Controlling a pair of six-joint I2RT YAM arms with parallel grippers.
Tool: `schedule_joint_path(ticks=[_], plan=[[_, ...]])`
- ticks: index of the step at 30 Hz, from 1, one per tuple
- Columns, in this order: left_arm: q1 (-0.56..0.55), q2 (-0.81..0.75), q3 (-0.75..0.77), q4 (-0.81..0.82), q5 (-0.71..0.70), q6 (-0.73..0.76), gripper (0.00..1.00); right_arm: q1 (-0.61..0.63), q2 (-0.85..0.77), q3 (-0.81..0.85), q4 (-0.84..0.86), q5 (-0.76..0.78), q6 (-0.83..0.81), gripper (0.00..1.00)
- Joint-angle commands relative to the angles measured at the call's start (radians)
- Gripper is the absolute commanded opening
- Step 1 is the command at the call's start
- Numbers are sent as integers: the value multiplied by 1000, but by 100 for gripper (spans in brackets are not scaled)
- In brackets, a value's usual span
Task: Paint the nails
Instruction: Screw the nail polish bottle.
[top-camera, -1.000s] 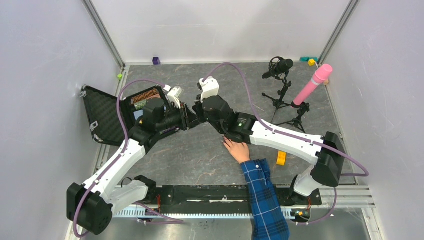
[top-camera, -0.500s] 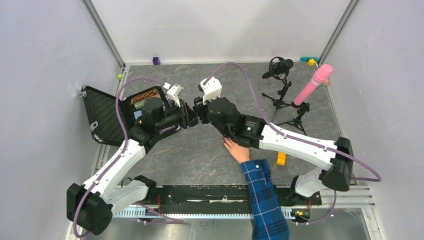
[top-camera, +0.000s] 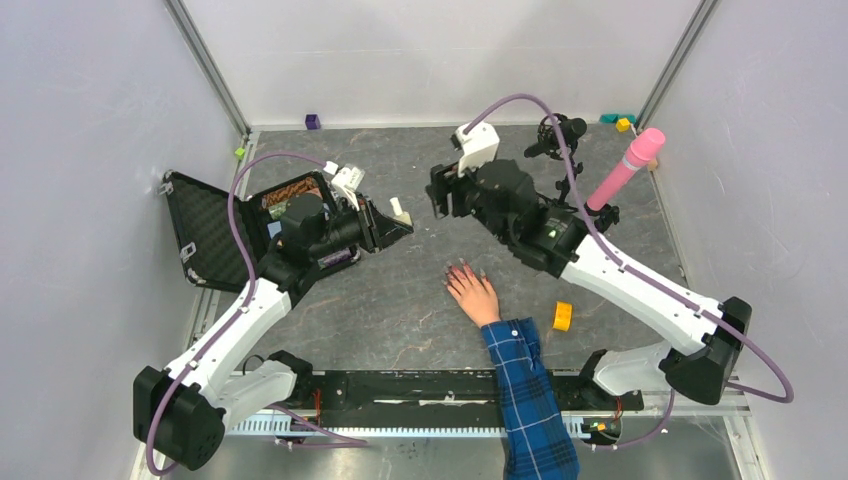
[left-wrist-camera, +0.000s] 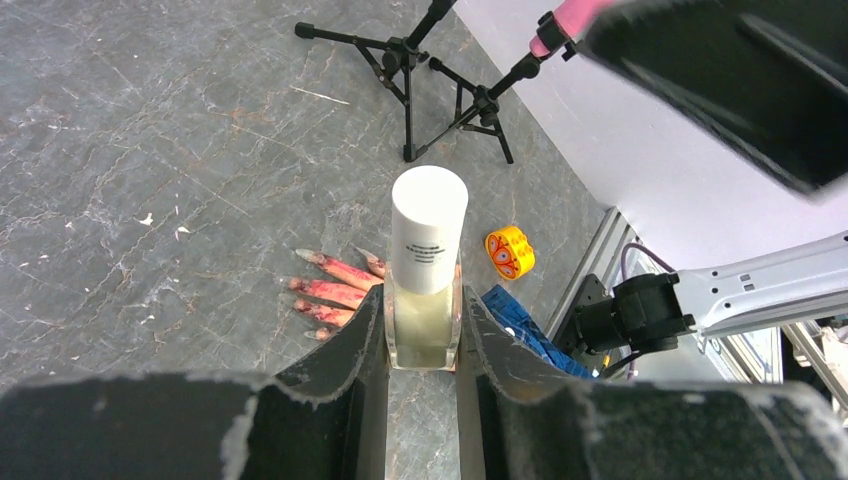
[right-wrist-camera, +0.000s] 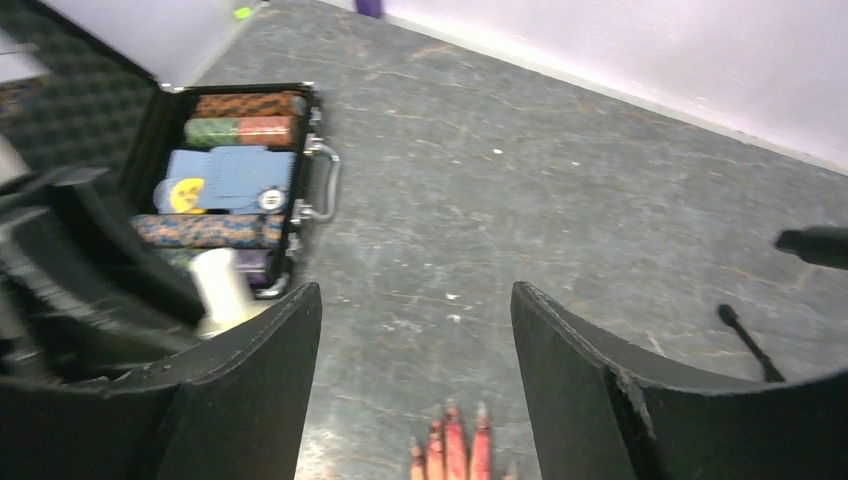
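Nails (top-camera: 461, 270) pale greyish, on pale hand (top-camera: 474, 297) lying flat on bench (top-camera: 400, 310), mid-bench between both arms. Left fingers (left-wrist-camera: 350, 370) clamped on small bottle (left-wrist-camera: 428, 240) with white cap, upright, above bench left of hand. Right fingers (right-wrist-camera: 250, 380) spread apart, empty, above bench beyond hand. Open black case (top-camera: 205, 235) at left.

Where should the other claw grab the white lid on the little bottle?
Probably pinch the white lid by its round sides, coming at its free top end. It sticks out past the left gripper, whose fingers clamp the bottle lower down.
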Motion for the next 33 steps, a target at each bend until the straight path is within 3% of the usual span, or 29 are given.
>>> schedule_joint_path(ticks=[1,7,14,24,33], plan=[[3,-11,35,60,17,-29,2,-143,-34,-16,-71,-172,-19,75],[3,7,41,109,130,-36,2,-279,-51,-47,-52,-529,-13,79],[2,23,46,182,273,-61,2,-329,-92,-129,188,-934,118,84],[-27,53,50,245,389,-92,2,-325,-67,-196,427,-1144,297,76],[-59,51,49,264,418,-85,2,-311,-29,-202,458,-1201,332,53]])
